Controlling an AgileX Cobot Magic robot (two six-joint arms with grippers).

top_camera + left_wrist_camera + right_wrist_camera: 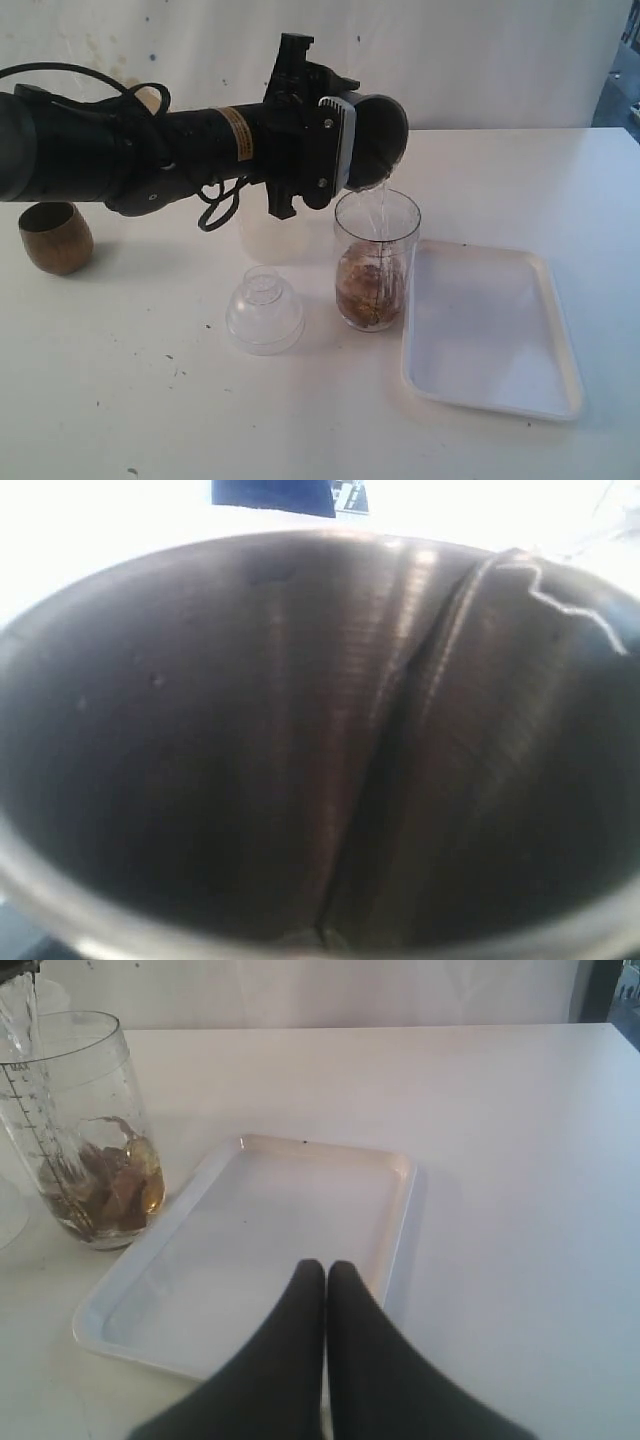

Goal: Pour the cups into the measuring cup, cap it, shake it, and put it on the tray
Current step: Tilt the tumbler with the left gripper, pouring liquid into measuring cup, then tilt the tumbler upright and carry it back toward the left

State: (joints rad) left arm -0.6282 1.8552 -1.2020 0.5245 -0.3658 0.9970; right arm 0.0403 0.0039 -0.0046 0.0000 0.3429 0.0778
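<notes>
Two cups to empty: wooden cup [55, 237] upright near the table's left edge, judged already poured. Next along, clear domed lid [264, 310] lying on the table, not yet fitted. Then left gripper [348, 142] spread wide around the steel tumbler [385, 138], tipped over the measuring cup [377, 262] mid-table, sending a thin clear stream onto brownish contents. Left to do: capping, shaking, setting on the tray [490, 330], just right of the measuring cup, nothing on it. Right gripper [326, 1280] pinched shut, empty, off to the side of the tray.
</notes>
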